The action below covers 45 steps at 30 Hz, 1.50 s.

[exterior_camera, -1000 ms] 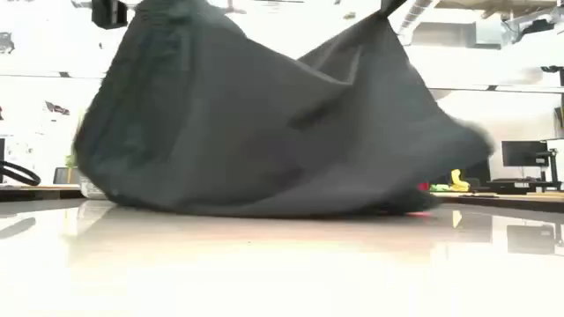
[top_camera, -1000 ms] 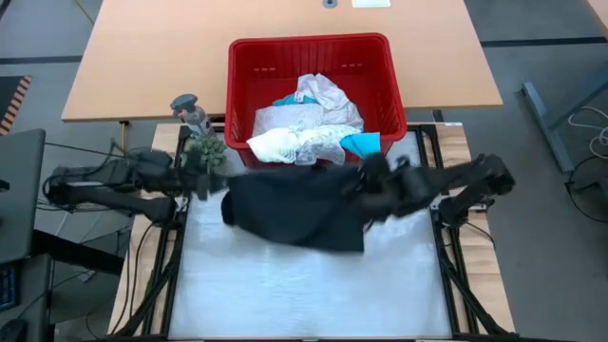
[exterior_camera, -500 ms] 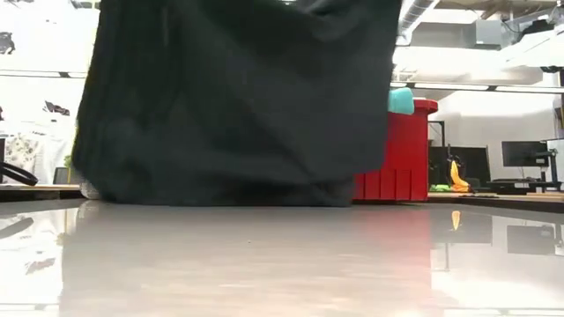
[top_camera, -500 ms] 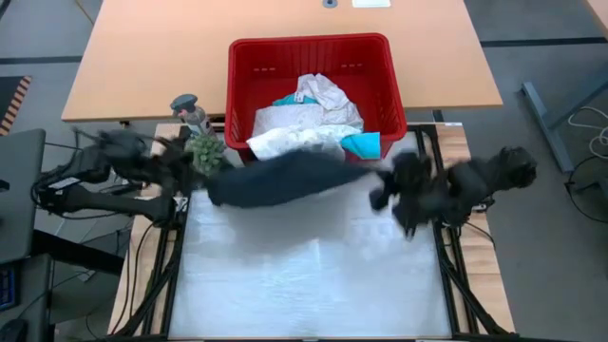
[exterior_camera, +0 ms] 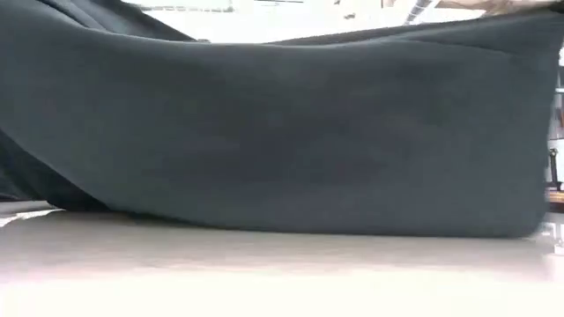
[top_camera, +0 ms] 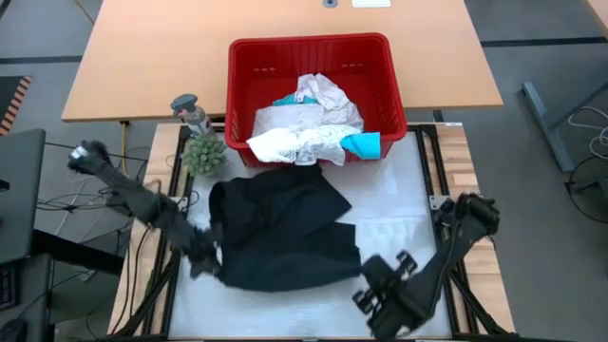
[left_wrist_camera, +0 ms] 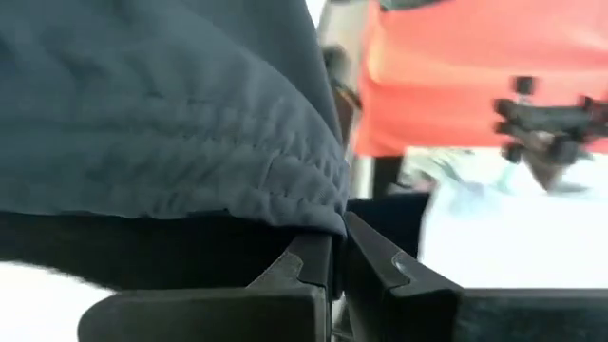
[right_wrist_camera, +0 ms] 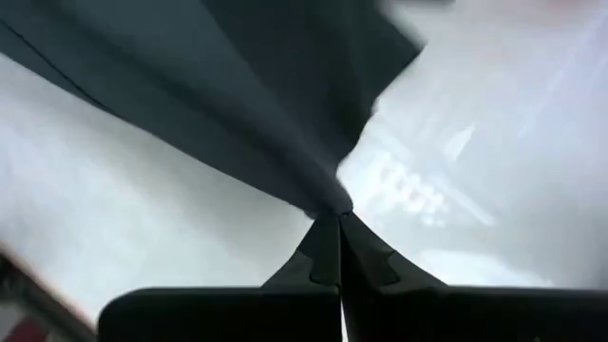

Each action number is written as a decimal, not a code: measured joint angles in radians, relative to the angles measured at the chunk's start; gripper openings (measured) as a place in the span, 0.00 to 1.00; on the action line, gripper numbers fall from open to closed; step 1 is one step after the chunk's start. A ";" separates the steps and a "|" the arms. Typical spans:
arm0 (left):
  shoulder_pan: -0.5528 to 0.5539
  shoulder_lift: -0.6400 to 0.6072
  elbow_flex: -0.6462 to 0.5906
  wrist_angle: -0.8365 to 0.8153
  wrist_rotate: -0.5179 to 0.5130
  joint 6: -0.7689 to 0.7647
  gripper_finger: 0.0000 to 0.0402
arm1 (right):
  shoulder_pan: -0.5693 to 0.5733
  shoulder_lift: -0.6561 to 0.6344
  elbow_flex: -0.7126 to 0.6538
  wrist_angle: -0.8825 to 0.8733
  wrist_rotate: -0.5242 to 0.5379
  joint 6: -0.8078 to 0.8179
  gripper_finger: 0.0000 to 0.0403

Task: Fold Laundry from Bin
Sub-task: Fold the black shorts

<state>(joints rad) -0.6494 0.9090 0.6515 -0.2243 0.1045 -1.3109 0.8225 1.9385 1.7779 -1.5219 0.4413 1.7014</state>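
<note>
Here, matte black garment (top_camera: 283, 237) spread rumpled, slotted red bin (top_camera: 380, 71).

The black garment (top_camera: 285, 237) is matt woven cloth, soft and creased, with a stitched hem that shows fine puckers in the left wrist view (left_wrist_camera: 237, 180). The bin (top_camera: 242, 76) is glossy red plastic with slotted walls. In it lie white lacy cloths (top_camera: 304, 138) with an open, rough pattern, and a smooth teal cloth (top_camera: 362, 143). The bench (top_camera: 399, 204) has a pale, smooth top with a soft sheen that reflects light in the low view (exterior_camera: 282, 273). The table (top_camera: 142, 57) behind is smooth, matt, light wood-toned board. The jaws are dark matt plastic with hard, plain faces.
</note>
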 joint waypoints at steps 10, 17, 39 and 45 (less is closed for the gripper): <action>-0.205 0.436 -0.004 0.272 -0.045 -0.177 0.00 | 0.054 0.045 0.000 0.251 -0.026 -0.103 0.07; -0.246 0.588 -0.004 0.359 -0.039 -0.200 0.08 | 0.046 0.046 0.000 0.306 -0.181 -0.207 0.44; -0.365 0.354 0.003 0.198 -0.348 -0.276 0.62 | -0.217 0.030 0.000 0.298 0.090 -0.445 0.69; -0.380 0.360 0.003 0.083 -0.239 -0.363 0.70 | -0.259 0.030 0.000 0.386 0.084 -0.552 0.69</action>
<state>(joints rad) -1.0290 1.2694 0.6544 -0.1414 -0.1342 -1.6740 0.5633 1.9682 1.7779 -1.1356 0.5253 1.1494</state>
